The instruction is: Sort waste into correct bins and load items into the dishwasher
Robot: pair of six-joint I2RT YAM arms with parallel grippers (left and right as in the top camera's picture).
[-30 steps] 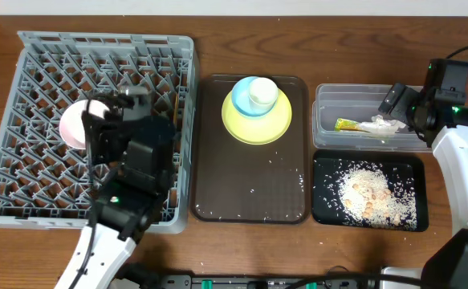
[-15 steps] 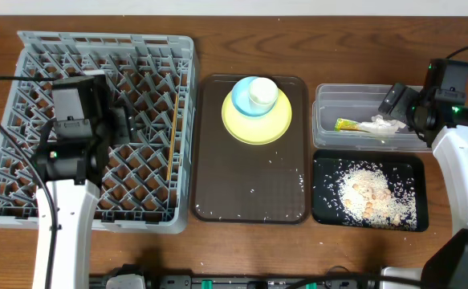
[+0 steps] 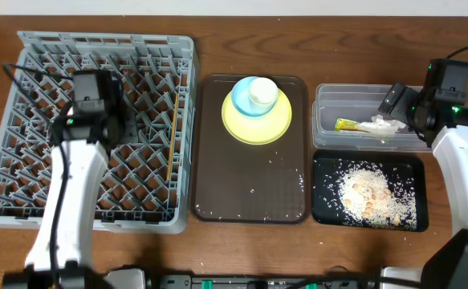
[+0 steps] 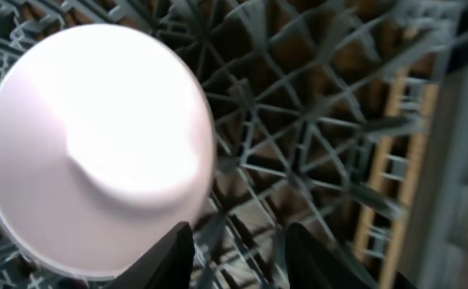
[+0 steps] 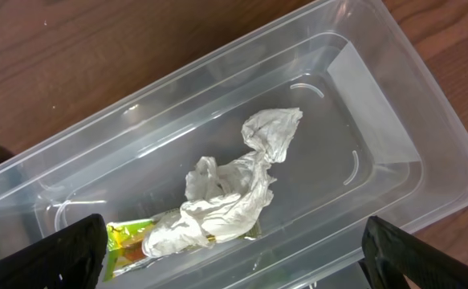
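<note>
The small white bowl (image 4: 97, 152) lies in the grey dish rack (image 3: 25, 72); in the overhead view my left arm hides it. My left gripper (image 4: 242, 257) is open and empty, its left finger just beside the bowl's rim; it also shows in the overhead view (image 3: 105, 127). Thin wooden chopsticks (image 3: 173, 124) lie in the rack's right side. The light blue cup (image 3: 254, 96) stands on the yellow plate (image 3: 254, 128). My right gripper (image 5: 234, 261) is wide open above the clear tub (image 5: 394, 120), which holds the white tissue (image 5: 234, 193) and the yellow-green wrapper (image 5: 125, 241).
The plate sits on a dark brown serving tray (image 3: 250, 189) with a few scattered crumbs. The black tray (image 3: 326, 172) in front of the tub holds a heap of rice-like crumbs (image 3: 370, 197). The wooden table shows around everything.
My left arm has turned and come down over the rack and now covers the bowl, which showed at its side one second ago. The right arm has not moved.
</note>
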